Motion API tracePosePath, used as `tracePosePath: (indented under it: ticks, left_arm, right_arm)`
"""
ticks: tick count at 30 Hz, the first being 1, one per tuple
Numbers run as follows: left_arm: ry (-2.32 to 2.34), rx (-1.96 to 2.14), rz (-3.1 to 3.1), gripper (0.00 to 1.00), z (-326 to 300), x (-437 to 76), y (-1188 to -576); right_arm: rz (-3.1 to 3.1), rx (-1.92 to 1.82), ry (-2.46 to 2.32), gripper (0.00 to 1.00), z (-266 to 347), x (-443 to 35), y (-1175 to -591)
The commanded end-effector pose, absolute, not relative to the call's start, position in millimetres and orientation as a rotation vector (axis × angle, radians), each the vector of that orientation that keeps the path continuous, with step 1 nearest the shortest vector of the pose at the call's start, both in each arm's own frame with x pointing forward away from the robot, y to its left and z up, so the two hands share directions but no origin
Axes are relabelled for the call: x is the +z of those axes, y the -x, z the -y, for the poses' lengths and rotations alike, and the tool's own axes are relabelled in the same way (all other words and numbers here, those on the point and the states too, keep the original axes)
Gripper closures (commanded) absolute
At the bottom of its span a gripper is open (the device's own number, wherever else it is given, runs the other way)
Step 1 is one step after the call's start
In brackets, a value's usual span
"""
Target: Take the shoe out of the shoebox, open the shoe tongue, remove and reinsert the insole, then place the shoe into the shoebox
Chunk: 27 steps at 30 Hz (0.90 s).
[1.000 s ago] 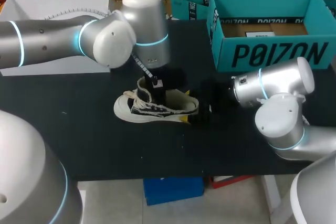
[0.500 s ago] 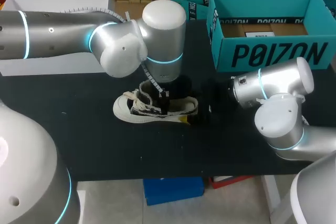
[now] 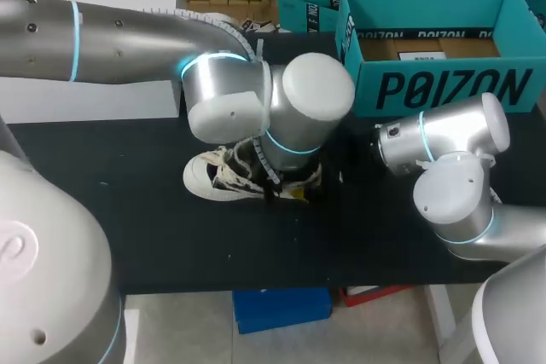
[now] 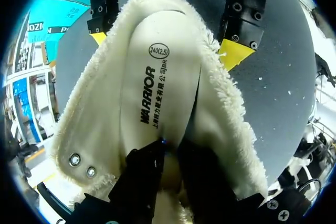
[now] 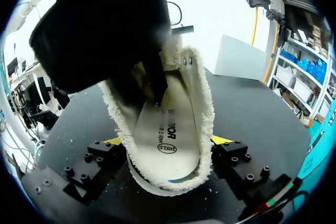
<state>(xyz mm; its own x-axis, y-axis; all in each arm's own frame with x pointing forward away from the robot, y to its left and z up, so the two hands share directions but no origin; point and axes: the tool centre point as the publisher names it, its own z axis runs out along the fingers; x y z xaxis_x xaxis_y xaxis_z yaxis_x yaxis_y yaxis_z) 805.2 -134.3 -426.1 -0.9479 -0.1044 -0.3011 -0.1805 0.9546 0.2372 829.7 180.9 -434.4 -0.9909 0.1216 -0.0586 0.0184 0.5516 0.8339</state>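
Note:
A white sneaker [image 3: 213,178] with black marks and a fleece lining [image 4: 84,124] lies on the black table, toe to the left. My left arm [image 3: 290,117] hangs over it and hides its middle and heel. The left gripper [image 4: 170,148] is down inside the shoe's opening, right at the printed insole [image 4: 157,77]. My right gripper [image 5: 167,140] holds the heel end of the shoe [image 5: 202,108], one yellow fingertip [image 5: 113,141] pressed against each fleece side. In the head view the right gripper shows as a dark shape reaching left from the right arm [image 3: 426,142] toward the shoe. The insole [image 5: 168,129] lies flat in the shoe.
The open teal shoebox [image 3: 444,87] stands at the back right of the table, behind my right arm. A second teal box [image 3: 307,2] sits behind it to the left. A white box [image 3: 51,100] is at the back left.
My left arm has swung to the right and lower over the shoe, and now covers its middle and heel. The shoe and the right arm have stayed where they were.

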Motion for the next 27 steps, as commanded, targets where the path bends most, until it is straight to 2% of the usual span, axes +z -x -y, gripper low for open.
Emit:
tracePosePath:
  ticks: [1,25,27]
  left_arm:
    - [0.209,0.425,-2.713,0.81,113.7,-512.1,-816.2]
    - [0.325,0.374,-2.582,0.80,89.9,-510.6,-880.7]
    - [0.325,0.372,-2.583,0.77,90.2,-512.4,-883.0]
  right_arm:
    - [-2.672,1.429,-0.126,1.00,-180.4,-434.8,-831.1]
    - [-2.672,1.429,-0.126,1.00,-180.4,-434.8,-831.1]
    - [-2.672,1.429,-0.126,1.00,-180.4,-434.8,-831.1]
